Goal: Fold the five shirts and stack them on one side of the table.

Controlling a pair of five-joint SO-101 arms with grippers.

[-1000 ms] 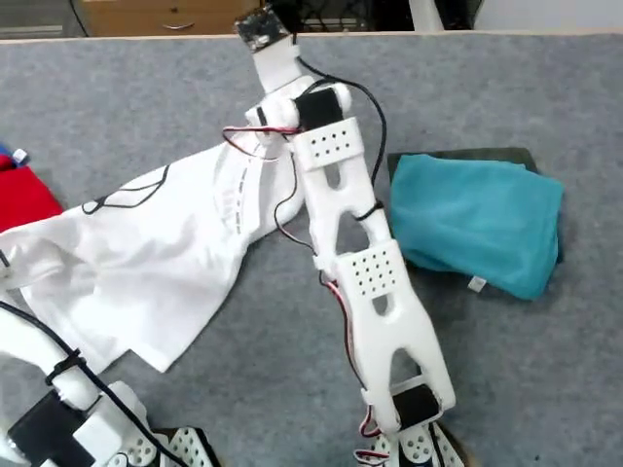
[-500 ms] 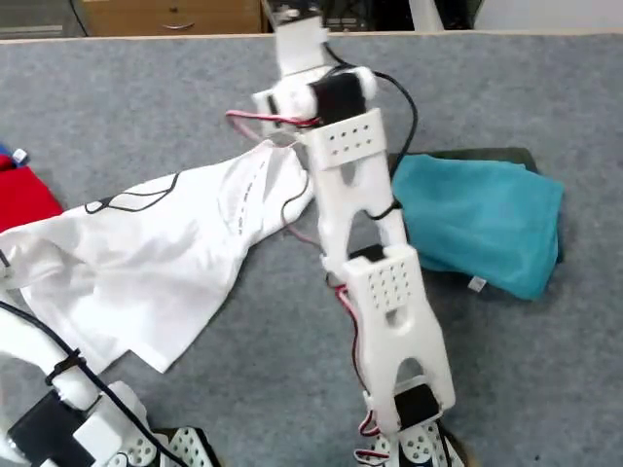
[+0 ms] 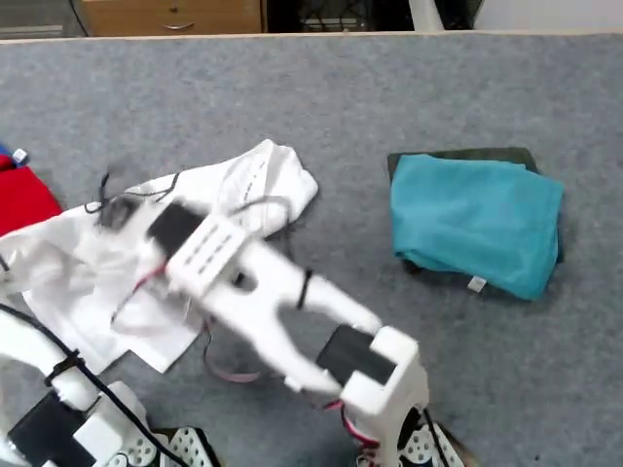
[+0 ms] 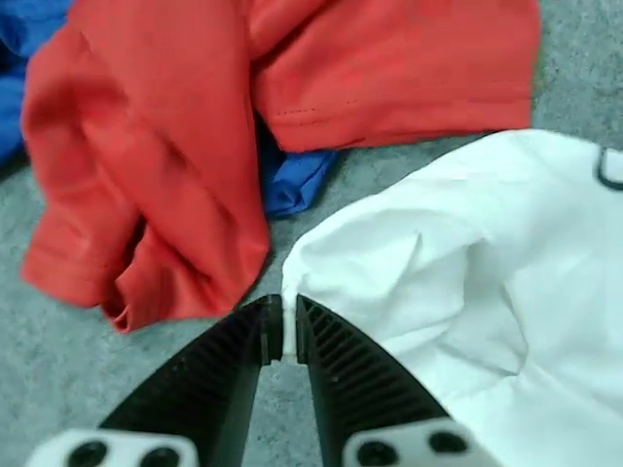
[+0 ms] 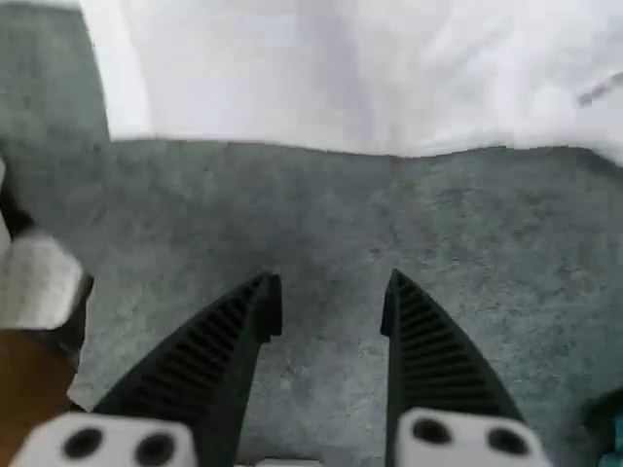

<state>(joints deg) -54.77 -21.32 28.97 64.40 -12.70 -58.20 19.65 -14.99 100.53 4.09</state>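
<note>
A white shirt point(image 3: 255, 179) lies spread on the grey table, left of centre. My left gripper point(image 4: 280, 329) is shut on this white shirt's point(image 4: 458, 253) edge, next to a crumpled red shirt point(image 4: 156, 126) and a blue shirt point(image 4: 292, 180) under it. My right arm stretches low across the white shirt in the high view. Its gripper point(image 5: 326, 292) is open with nothing between the fingers, over bare table just short of the white shirt's hem point(image 5: 370, 68). A folded teal shirt point(image 3: 477, 219) rests on a folded dark green one point(image 3: 458, 156) at the right.
The red shirt point(image 3: 24, 199) reaches the table's left edge. The left arm's base point(image 3: 58, 409) sits at the near left corner. A wooden drawer unit point(image 3: 170, 15) stands behind the far edge. Bare grey table shows along the back and between the white shirt and the folded pile.
My right arm has swung from the table's far edge down and to the left, over the white shirt. The shirt's far corner, drawn up toward the arm before, now lies slumped on the table.
</note>
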